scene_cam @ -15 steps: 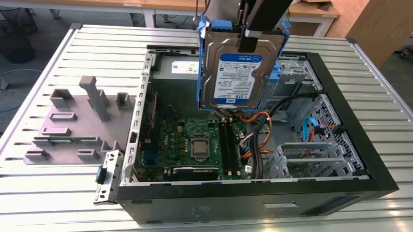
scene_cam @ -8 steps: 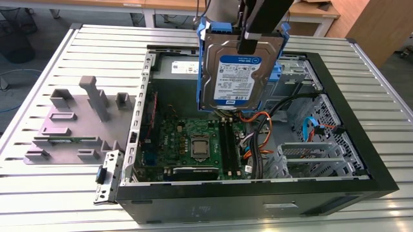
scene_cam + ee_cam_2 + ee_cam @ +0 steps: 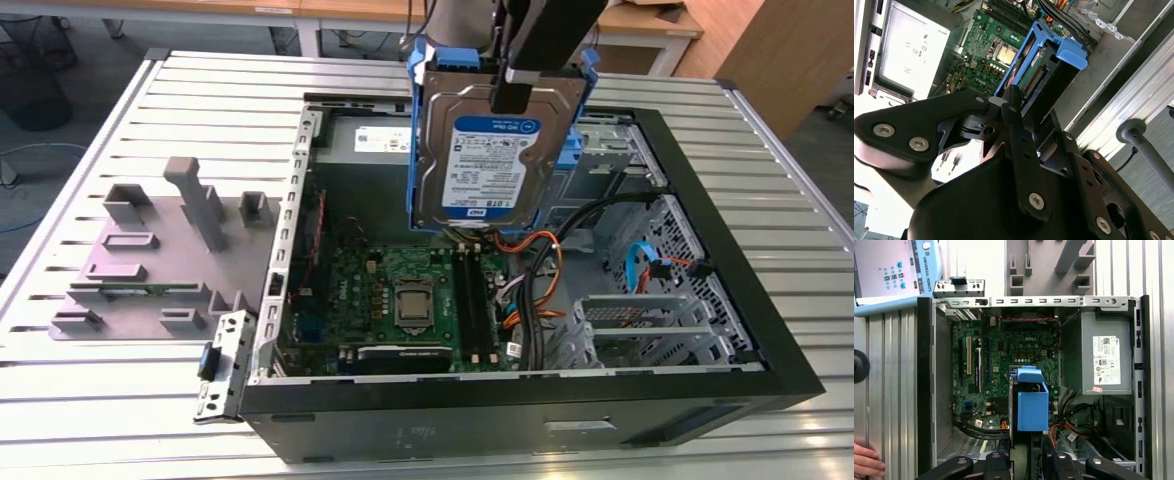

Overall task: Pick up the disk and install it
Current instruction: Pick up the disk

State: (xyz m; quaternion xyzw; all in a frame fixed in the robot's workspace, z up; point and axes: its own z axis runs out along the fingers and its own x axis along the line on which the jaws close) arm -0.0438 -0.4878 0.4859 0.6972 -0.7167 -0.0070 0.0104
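The disk [image 3: 491, 165], a silver-grey drive with a white-and-blue label and blue rails, hangs on edge above the open computer case [image 3: 534, 395]. My gripper [image 3: 513, 98] comes down from above and is shut on the disk's upper end. In the exterior view the disk floats over the motherboard [image 3: 400, 290], clear of the case floor. In the second wrist view the black fingers [image 3: 1013, 107] clamp the disk [image 3: 1046, 75], whose blue tab points away. In the first wrist view the disk [image 3: 1032, 405] shows edge-on over the board, just beyond the gripper [image 3: 1021, 460].
Inside the case sit a grey power supply [image 3: 1104, 360], orange and black cables [image 3: 541, 270] and a metal drive cage [image 3: 641, 320]. A grey fixture block [image 3: 160, 250] lies on the slatted table at the exterior view's left. A person's hand [image 3: 866, 460] and a pendant [image 3: 894, 270] are near the case.
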